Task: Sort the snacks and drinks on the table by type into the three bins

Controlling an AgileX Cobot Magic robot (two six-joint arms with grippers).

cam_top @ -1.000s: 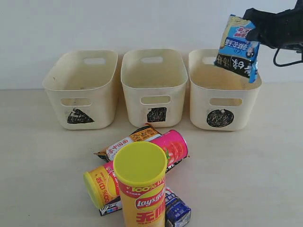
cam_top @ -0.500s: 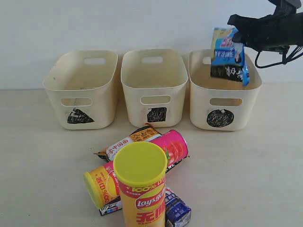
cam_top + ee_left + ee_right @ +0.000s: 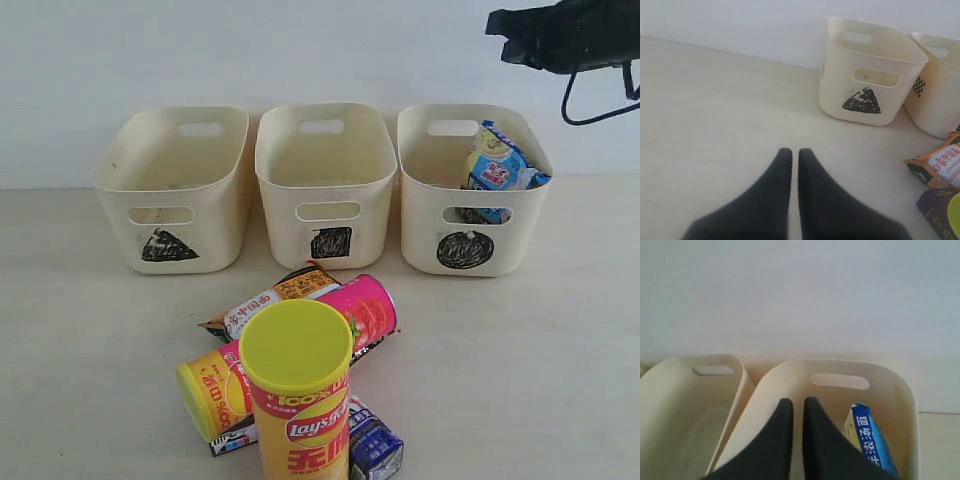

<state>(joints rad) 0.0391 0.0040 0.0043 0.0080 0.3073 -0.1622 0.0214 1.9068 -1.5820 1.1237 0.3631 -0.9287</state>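
- Leaning inside the circle-marked bin (image 3: 425,225) at the right of the exterior frame, the blue-white foil bag (image 3: 497,170) is seen with its top above the rim; that placement is judged done.
- The right gripper (image 3: 505,25) is found at the upper right corner, above the bin and clear of the bag; its jaws are pressed together on nothing.
- The left gripper (image 3: 791,157) is shown only by its wrist camera, over the table (image 3: 715,110); its jaws are likewise pressed together, empty.
- Nothing is seen inside the triangle-marked bin (image 3: 215,225) or the square-marked bin (image 3: 290,235).
- A pile is left at lower centre: the yellow Lay's canister (image 3: 297,400) upright; the pink and yellow-orange canister (image 3: 212,395) on its side; an orange-brown bag (image 3: 270,300) beneath; a dark purple carton (image 3: 375,445) at the bottom edge.
- A fresh pick is judged to be called for; jaws would need to be opened and lowered onto one piece of the pile; the upright canister could be toppled if brushed.
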